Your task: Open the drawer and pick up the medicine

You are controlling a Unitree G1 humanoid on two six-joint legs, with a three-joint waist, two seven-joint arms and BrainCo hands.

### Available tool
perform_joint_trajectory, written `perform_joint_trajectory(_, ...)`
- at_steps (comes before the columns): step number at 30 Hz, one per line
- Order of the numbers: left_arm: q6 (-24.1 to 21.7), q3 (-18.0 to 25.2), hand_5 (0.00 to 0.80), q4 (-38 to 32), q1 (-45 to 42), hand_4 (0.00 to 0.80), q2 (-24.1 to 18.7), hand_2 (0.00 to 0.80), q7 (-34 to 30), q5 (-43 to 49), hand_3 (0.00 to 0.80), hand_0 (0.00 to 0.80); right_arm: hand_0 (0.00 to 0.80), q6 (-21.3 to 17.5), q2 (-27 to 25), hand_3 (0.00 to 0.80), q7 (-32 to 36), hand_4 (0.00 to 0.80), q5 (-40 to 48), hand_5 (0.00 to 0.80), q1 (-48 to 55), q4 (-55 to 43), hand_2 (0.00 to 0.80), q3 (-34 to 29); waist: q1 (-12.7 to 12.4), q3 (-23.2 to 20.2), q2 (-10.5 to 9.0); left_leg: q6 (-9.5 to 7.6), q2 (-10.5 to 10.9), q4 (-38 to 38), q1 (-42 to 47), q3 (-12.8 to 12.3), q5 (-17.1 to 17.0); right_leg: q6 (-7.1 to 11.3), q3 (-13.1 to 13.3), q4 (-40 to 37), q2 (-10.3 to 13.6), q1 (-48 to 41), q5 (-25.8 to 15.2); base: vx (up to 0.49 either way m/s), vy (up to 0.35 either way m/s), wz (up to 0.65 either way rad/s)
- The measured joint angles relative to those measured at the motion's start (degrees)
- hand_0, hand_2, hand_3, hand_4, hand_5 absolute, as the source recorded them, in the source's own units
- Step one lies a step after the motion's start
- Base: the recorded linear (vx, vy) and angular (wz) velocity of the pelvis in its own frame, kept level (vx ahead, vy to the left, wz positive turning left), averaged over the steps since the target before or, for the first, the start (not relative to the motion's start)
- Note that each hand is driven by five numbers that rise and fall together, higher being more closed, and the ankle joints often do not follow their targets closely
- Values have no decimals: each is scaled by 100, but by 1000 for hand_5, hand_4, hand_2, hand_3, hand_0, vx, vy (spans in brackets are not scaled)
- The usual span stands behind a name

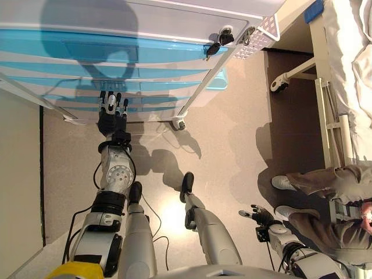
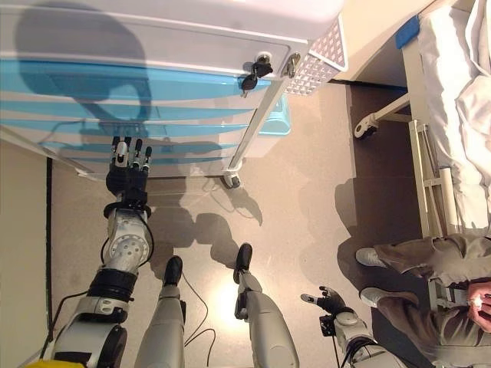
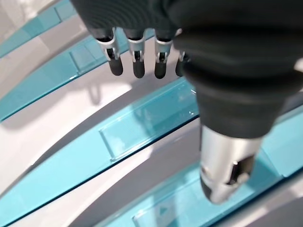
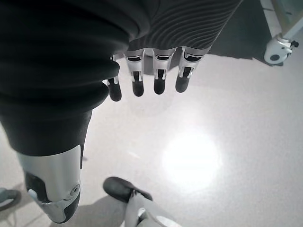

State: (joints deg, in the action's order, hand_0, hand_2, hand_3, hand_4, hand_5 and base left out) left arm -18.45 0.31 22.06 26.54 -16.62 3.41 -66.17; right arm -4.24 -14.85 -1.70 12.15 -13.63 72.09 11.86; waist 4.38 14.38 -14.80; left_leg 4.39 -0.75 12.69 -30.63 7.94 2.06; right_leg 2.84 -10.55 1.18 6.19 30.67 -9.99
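Observation:
A white cart (image 1: pixel 174 17) with several teal drawer fronts (image 1: pixel 87 55) stands ahead of me; the drawers are shut and no medicine shows. My left hand (image 1: pixel 111 116) is stretched out in front of the lower drawers with its fingers straight and holds nothing. In the left wrist view its fingers (image 3: pixel 137 64) hover just off a teal drawer front with a clear recessed handle (image 3: pixel 142 123). My right hand (image 1: pixel 258 216) hangs low on the right over the floor, its fingers (image 4: pixel 147 82) relaxed and empty.
Keys (image 1: pixel 218 42) hang in a lock at the cart's top right corner, beside a white perforated basket (image 1: pixel 256 38). The cart rests on a caster (image 1: pixel 179 124). A bed (image 1: pixel 343 70) stands at the right. A person (image 1: pixel 325 192) sits near my right hand.

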Motion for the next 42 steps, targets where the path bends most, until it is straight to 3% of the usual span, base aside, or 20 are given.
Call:
perform_joint_trajectory(9,-29,98,0,0,0,0,-43,0,14,-37,0,0,0,-2,-1,0,7,0,0,0,9,-1,0,0,101,0,0,0,-7,0,-1,-1,0,0,0,-1,-5,0,0,0,0,0)
perform_joint_trajectory(11,-35,98,144,0,0,144,-41,144,21,-36,144,144,0,-2,-1,0,7,0,0,0,9,-2,0,0,101,0,0,0,-8,0,-1,-2,0,0,0,-1,-4,0,0,0,0,0)
perform_joint_trajectory(13,-36,106,486,0,2,486,-43,486,75,-38,486,486,0,-2,-1,0,7,0,0,0,9,-2,0,0,107,0,0,0,-6,0,-1,-2,0,0,0,-1,-5,0,0,0,0,0)
perform_joint_trajectory(14,-36,131,486,1,2,486,-47,486,150,-41,486,486,0,-2,-1,0,8,0,-1,0,9,-2,0,0,119,0,0,1,-6,-1,-1,-3,0,0,0,-1,-5,0,0,0,0,0)
perform_joint_trajectory(15,-36,144,800,2,2,800,-48,800,197,-47,800,800,0,-2,-1,0,8,0,0,0,11,-2,0,0,124,0,0,1,-5,-2,-1,-3,0,0,0,-2,-4,0,0,0,0,0)
perform_joint_trajectory(42,-33,272,800,21,-15,800,-31,800,416,-41,800,800,0,-4,-1,0,36,0,-14,0,28,-3,0,0,148,0,1,17,-11,-17,1,5,-3,-25,-2,1,-9,0,-17,-1,-2,0)
